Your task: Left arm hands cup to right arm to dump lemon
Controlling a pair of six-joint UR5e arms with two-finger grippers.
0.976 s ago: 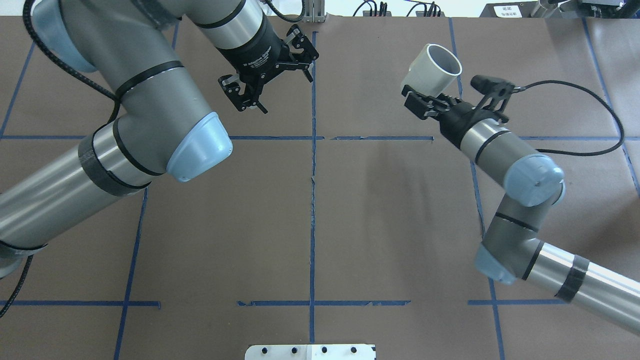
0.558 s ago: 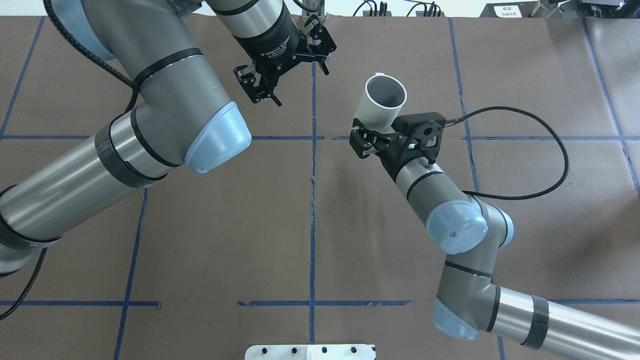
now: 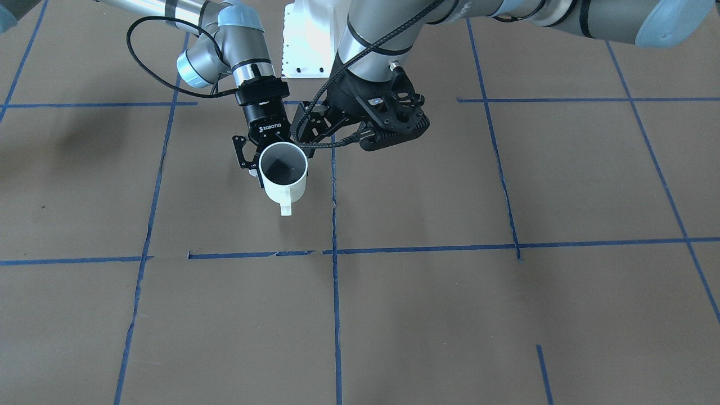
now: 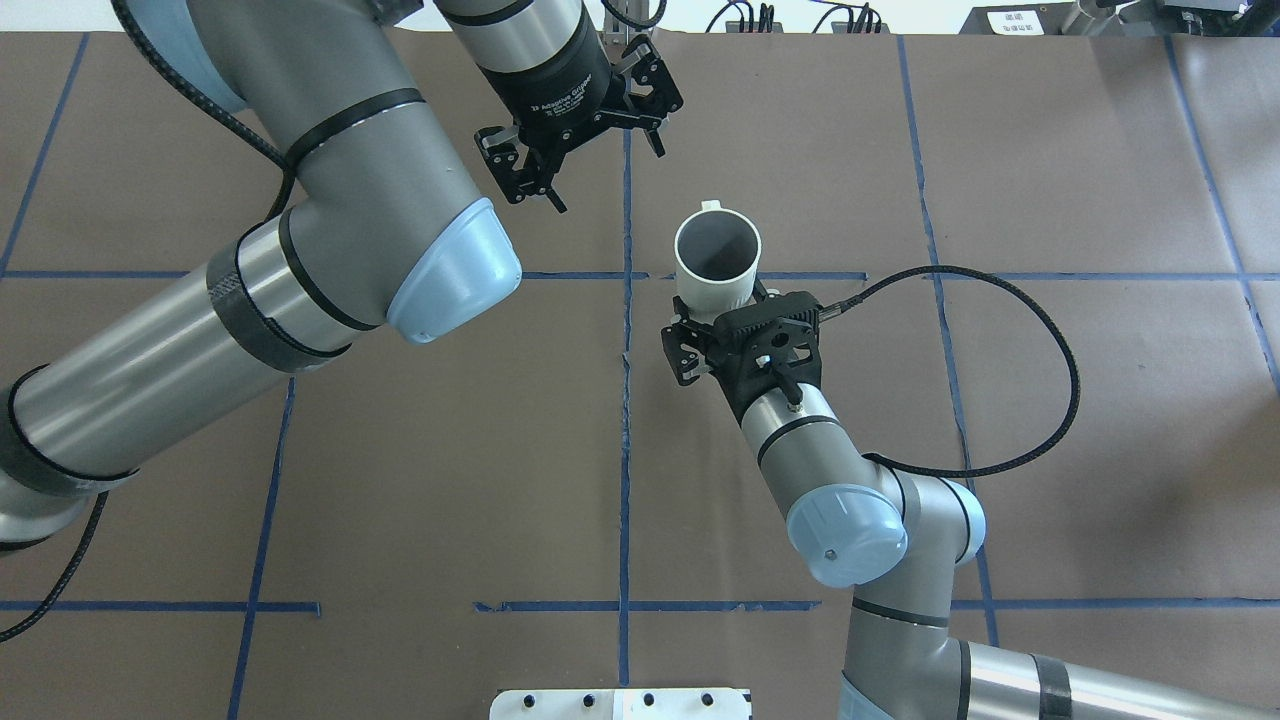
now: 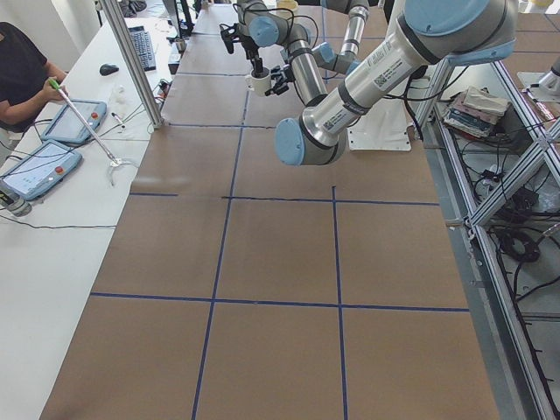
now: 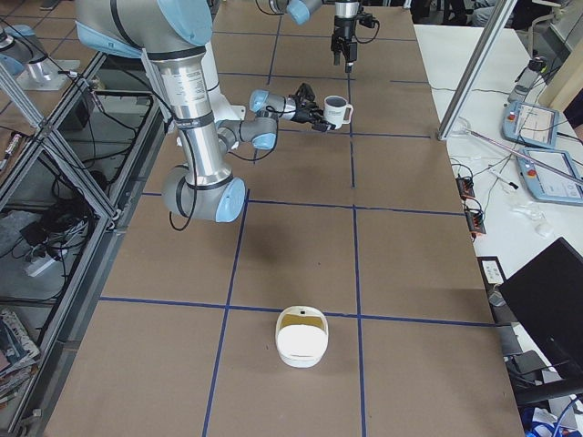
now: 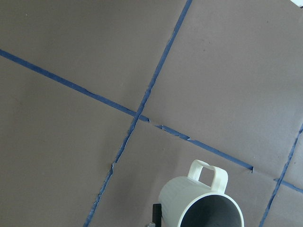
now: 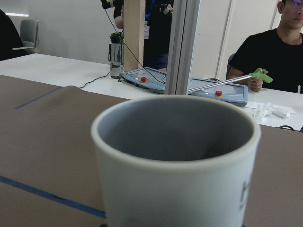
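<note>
The white cup (image 4: 717,262) with a grey inside is upright, its handle pointing away from the robot. My right gripper (image 4: 714,308) is shut on its lower wall and holds it near the table's centre line. The cup also shows in the front view (image 3: 284,179), the right side view (image 6: 338,111), the left wrist view (image 7: 201,204) and the right wrist view (image 8: 175,161). My left gripper (image 4: 600,165) is open and empty, just beyond and to the left of the cup. In the front view it (image 3: 320,128) is close beside the right gripper (image 3: 269,160). No lemon shows; the visible part of the cup's inside looks empty.
The table is brown with blue tape lines (image 4: 625,420). A white rounded container (image 6: 301,337) with a yellowish rim sits far toward the robot's right end. A white base plate (image 4: 620,703) is at the near edge. Operators with tablets sit beyond the far side.
My right arm has carried the cup left, from the far right toward the centre line, and turned it while keeping it upright. My left gripper shifted slightly right and stayed open.
</note>
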